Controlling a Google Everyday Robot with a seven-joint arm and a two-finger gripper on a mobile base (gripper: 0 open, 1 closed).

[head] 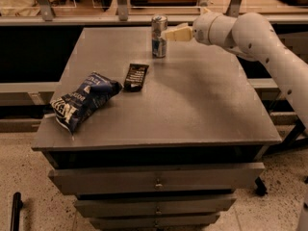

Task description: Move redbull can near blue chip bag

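Observation:
The redbull can (159,36), slim, silver and blue, stands upright near the far edge of the grey table (192,105). My gripper (167,33) reaches in from the right at the height of the can's upper half, with its tip right at the can's right side. I cannot tell whether it touches the can. The blue chip bag (83,101), dark blue with white lettering and wrinkled, lies at the table's front left, well apart from the can.
A flat dark rectangular snack wrapper (136,77) lies between the can and the bag. The white arm (260,37) stretches over the table's far right corner. Drawers (156,179) sit below the tabletop. A rail with posts (120,4) runs behind the table.

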